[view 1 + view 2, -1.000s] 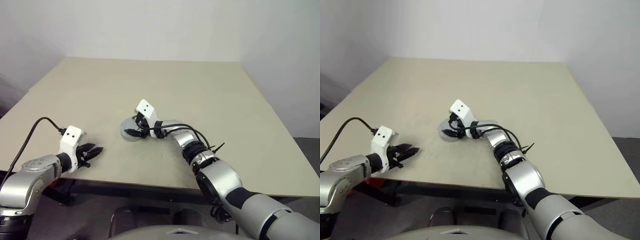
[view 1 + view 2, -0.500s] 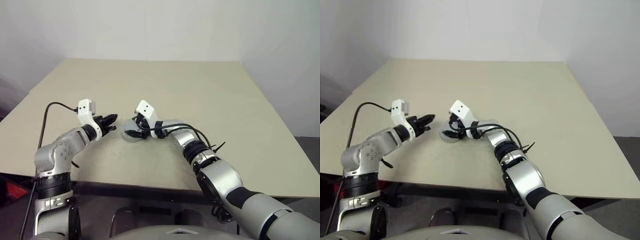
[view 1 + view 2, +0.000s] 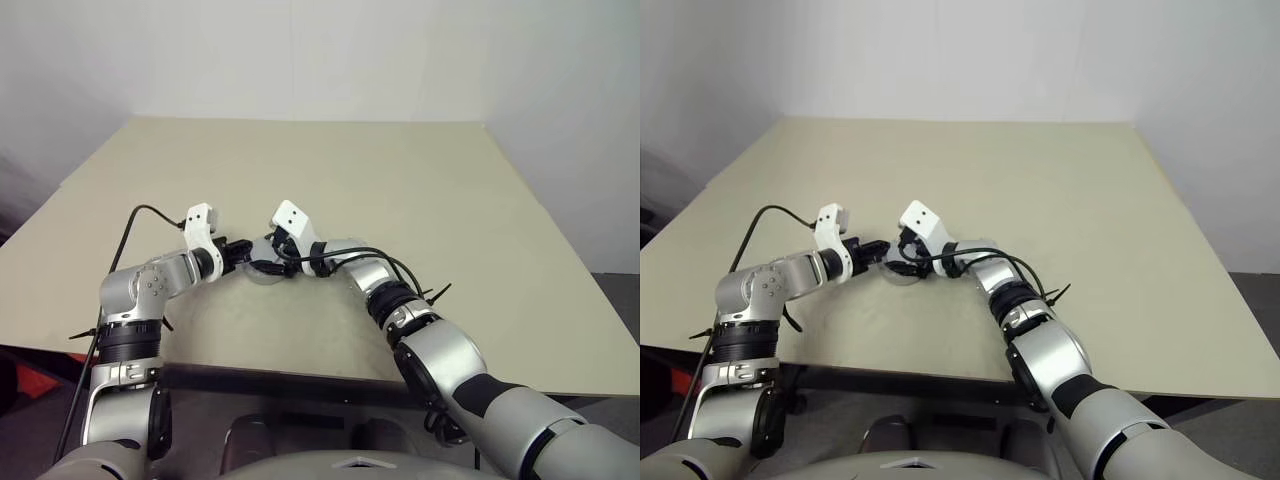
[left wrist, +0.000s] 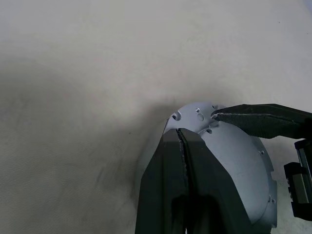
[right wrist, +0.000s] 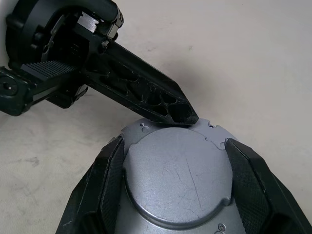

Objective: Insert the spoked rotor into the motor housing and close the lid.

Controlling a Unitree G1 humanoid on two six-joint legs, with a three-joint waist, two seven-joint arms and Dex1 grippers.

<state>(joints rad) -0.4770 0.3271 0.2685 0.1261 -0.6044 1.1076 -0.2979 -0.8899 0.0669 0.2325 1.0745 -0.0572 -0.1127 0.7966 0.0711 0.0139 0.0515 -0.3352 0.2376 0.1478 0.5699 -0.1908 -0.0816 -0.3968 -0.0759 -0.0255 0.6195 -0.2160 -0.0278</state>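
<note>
The silver round assembly (image 5: 180, 183) sits on the tan table (image 3: 400, 190), a little to the robot's left of the table's middle and toward the near edge. In the right wrist view its top is a smooth grey disc with fine scratches, seated over a wider silver base whose rim carries small holes and notches. This top disc appears to be the lid, already down on the motor housing; no copper windings or spoked rotor can be made out from any angle.

The right gripper (image 5: 178, 161) straddles the assembly, one black finger (image 5: 105, 190) against each side of the rim, spread wide and clasping it between them. In the head views this gripper (image 3: 268, 262) reaches in from the robot's right, arm bent across the table.

The left gripper (image 4: 184, 139) has its two fingers pressed flat together, nothing between them. Its joined tip rests at the edge of the assembly's top, at the notched part of the rim; whether it actually presses on the metal or sits just above it cannot be determined. In the head views the left gripper (image 3: 238, 254) meets the assembly from the robot's left, directly opposite the right one.

A black cable (image 3: 140, 215) loops from the left wrist back along the forearm.
</note>
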